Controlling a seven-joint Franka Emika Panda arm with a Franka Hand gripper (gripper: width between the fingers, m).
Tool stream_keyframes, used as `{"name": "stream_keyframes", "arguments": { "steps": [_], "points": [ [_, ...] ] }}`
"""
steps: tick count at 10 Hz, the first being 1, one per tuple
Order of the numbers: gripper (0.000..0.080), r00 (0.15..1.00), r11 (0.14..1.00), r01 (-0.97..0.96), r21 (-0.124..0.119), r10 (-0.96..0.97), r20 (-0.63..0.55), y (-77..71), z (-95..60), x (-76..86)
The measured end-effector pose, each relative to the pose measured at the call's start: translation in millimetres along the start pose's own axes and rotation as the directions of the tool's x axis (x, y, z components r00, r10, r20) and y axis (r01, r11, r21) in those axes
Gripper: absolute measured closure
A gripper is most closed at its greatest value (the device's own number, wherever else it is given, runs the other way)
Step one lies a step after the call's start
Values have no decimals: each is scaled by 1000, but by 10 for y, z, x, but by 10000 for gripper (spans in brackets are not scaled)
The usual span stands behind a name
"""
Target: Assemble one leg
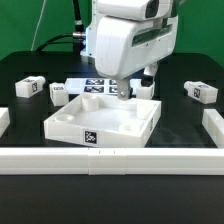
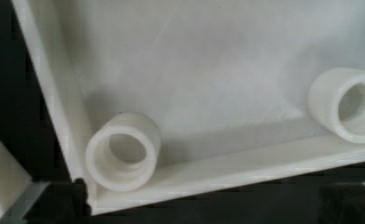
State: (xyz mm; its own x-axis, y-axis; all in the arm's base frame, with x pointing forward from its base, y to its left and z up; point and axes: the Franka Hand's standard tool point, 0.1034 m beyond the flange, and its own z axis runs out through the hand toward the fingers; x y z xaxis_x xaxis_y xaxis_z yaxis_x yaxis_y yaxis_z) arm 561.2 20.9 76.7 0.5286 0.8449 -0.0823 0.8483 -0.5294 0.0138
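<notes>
A large white tray-like piece (image 1: 70, 122) is seen in the middle of the black desk (image 1: 30, 140), and a black-and-white tag (image 1: 92, 137) is borne on its near wall. The arm (image 1: 125, 40) is lowered over the tray's far side, and the fingers (image 1: 122, 93) are placed at the far wall, roughly midway along it. They are released, and are shown as dark blurred edges in the wrist view.

In the wrist view the tray's inner floor is shown close up. Two round sockets are set against its walls, one socket (image 2: 122, 152) and the other socket (image 2: 349, 105).

Three of the legs are left lying on the desk, well apart from the fingers. One leg (image 1: 30, 88) is at the exterior view's far left, a second leg (image 1: 60, 93) lies just beside it and nearer the tray, and a third leg (image 1: 201, 92) is at the far right.

The marker board (image 1: 92, 85) lies flat beyond the tray and is partly hidden by the arm. A white rail (image 1: 110, 158) is laid along the near edge.
</notes>
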Motion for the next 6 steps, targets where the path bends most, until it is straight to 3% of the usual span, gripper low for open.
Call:
{"name": "stream_keyframes", "arguments": {
  "steps": [6],
  "points": [
    [150,1000,1000,1,0,-1,0,-7,2,4]
  ]
}}
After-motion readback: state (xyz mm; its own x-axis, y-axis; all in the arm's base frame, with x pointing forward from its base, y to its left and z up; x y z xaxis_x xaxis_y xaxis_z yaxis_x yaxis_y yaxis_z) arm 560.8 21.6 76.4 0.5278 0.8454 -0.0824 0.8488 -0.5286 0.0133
